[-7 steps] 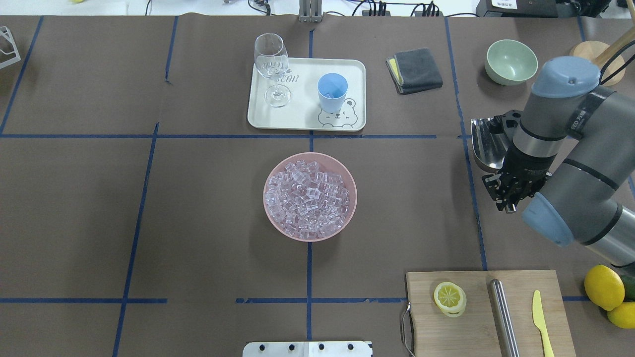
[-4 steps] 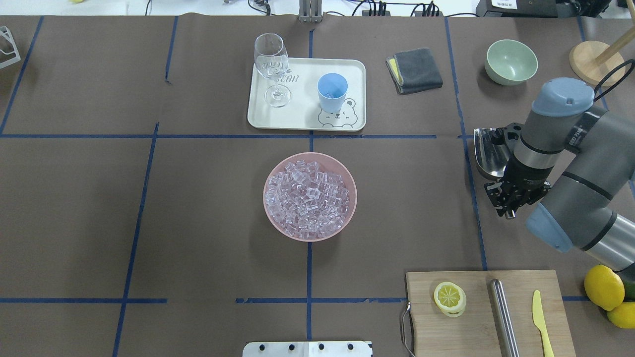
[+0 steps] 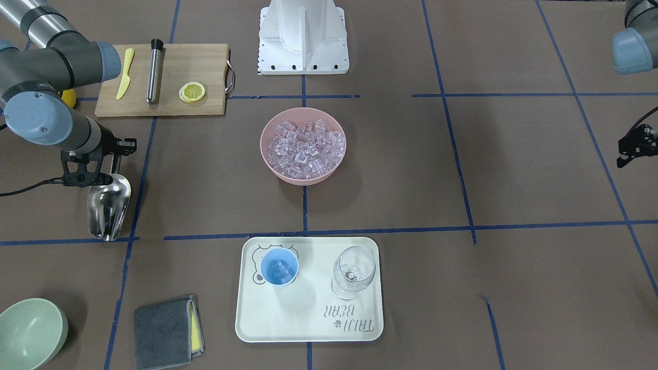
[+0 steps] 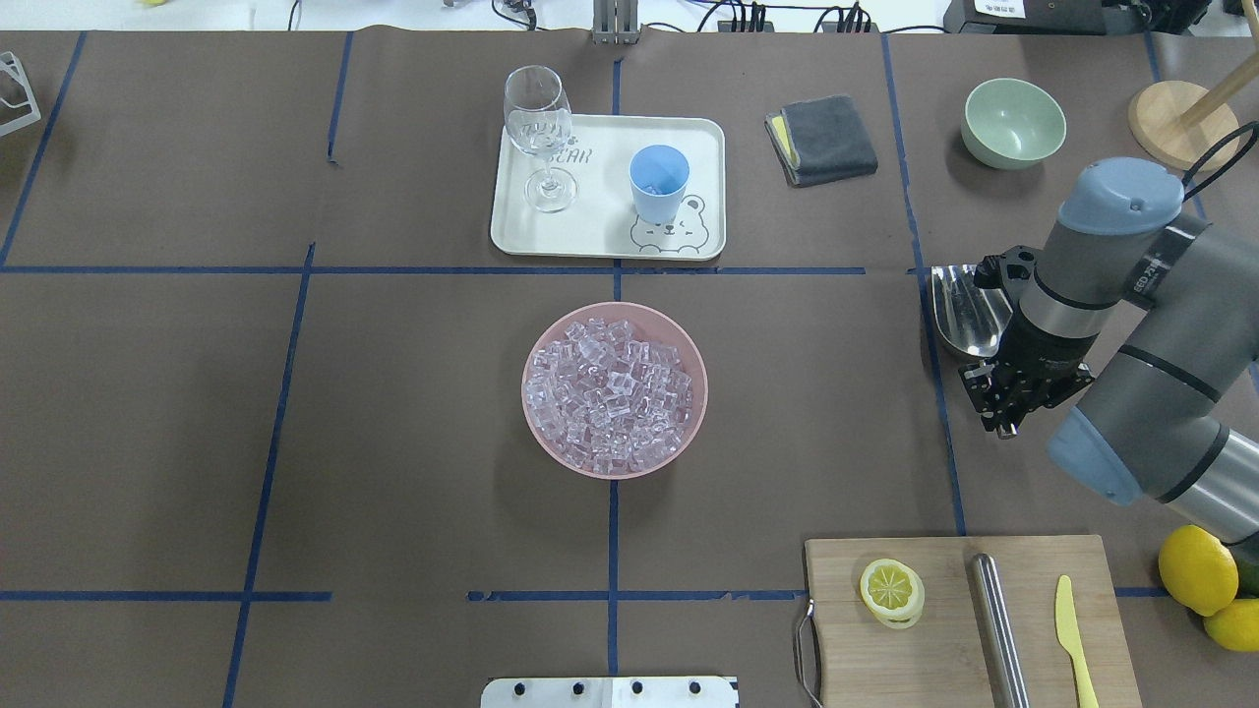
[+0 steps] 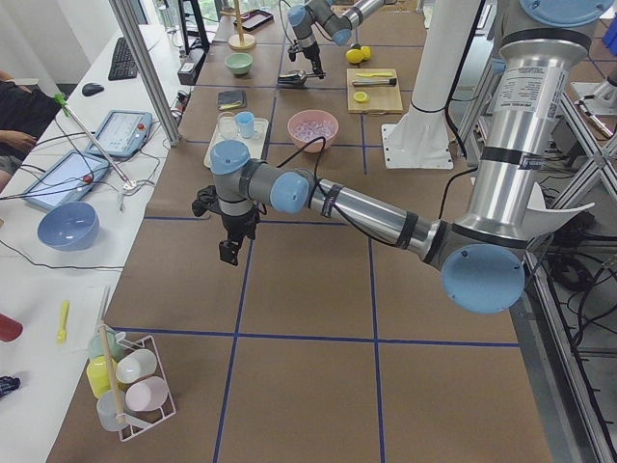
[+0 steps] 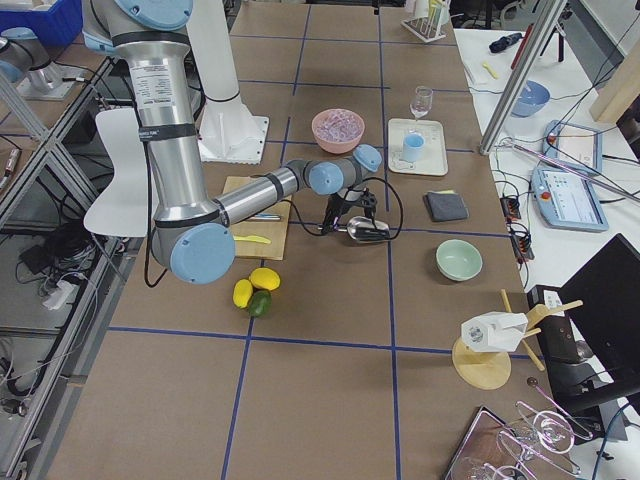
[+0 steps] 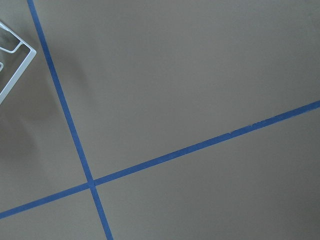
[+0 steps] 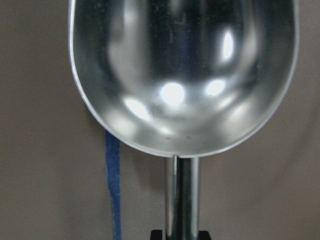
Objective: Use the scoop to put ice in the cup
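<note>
The right arm [image 4: 1170, 324] is a chain of grey tubes with silver sleeves, black rings and rounded pale-blue joint caps [image 4: 1121, 192] dotted with small holes. A black band near its wrist bears white lettering too small to read, and a thin black cable [image 4: 1223, 145] loops off it. The right gripper [image 8: 179, 235] is black. The left arm [image 5: 366, 214] is built alike. The base is a white pedestal [image 3: 303, 36] with dark screws along its foot.

Overhead: behind robot, looking forward and down.
Front: opposite side, facing robot; shares tray [image 4: 600, 221].
Right wrist: close above scoop [image 8: 185, 75].
</note>
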Robot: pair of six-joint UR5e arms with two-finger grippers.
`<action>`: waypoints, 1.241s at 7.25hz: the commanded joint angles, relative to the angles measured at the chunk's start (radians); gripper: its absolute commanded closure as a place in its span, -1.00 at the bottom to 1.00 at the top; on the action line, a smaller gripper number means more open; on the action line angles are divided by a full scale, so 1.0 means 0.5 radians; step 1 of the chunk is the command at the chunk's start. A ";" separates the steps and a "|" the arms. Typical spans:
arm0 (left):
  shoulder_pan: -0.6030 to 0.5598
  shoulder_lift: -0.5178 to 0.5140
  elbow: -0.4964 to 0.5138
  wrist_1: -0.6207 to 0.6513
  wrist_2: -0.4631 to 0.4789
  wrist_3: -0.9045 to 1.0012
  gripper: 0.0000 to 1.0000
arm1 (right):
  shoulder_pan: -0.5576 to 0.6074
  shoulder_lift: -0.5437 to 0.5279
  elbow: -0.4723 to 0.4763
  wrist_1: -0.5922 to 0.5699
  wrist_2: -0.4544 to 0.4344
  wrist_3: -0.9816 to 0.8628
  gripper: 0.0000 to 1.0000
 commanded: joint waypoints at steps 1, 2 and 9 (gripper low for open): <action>0.001 0.000 0.003 -0.002 0.000 -0.001 -1.00 | 0.003 -0.034 0.082 -0.002 0.005 0.000 -1.00; -0.002 0.018 0.028 0.001 0.000 -0.001 -1.00 | 0.045 -0.095 0.264 -0.032 0.005 0.000 -1.00; -0.539 0.065 0.417 0.020 -0.264 0.261 -1.00 | 1.125 -0.123 -0.149 -0.051 -0.029 -1.006 -1.00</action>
